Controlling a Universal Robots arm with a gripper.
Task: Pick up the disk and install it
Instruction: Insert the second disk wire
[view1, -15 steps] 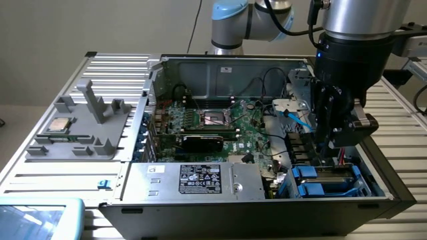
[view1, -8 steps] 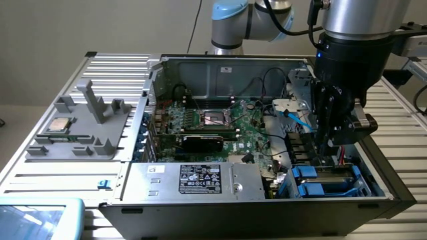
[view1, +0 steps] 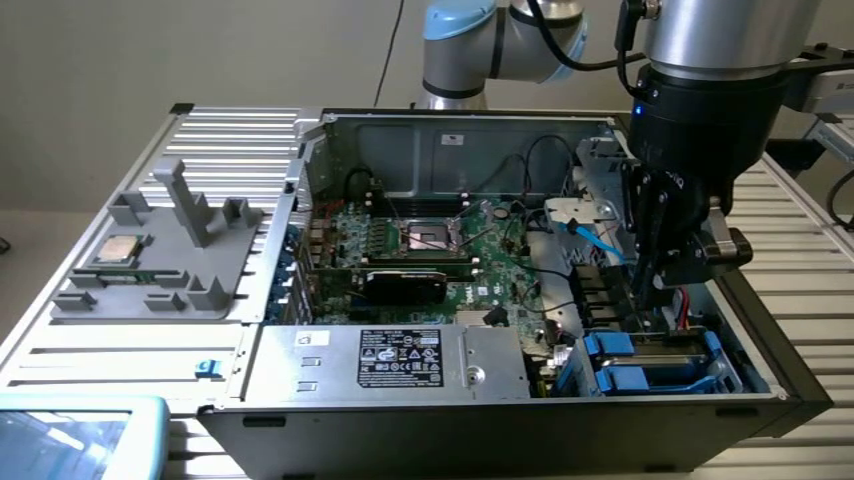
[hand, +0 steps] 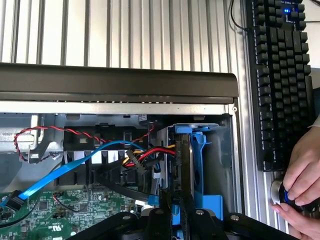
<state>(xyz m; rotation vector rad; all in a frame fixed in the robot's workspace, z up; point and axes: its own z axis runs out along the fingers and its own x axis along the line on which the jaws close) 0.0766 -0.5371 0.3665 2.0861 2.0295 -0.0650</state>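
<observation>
A big open computer case (view1: 534, 400) sits on the ribbed metal counter (view1: 80, 350). The gripper (view1: 650, 290) reaches down into the case, at the drive bay on the exterior view's right. In the wrist view, the gripper (hand: 175, 212) is above the disk (hand: 184, 165), which stands on its edge in its blue carrier inside the bay. Coloured wires (hand: 150, 152) plug in just beside the disk. A black keyboard (hand: 280, 80) lies outside the case. A person's hand (hand: 302, 170) holds a small knob near it.

Black label (view1: 403, 357) on silver box (view1: 387, 362), print unreadable
</observation>
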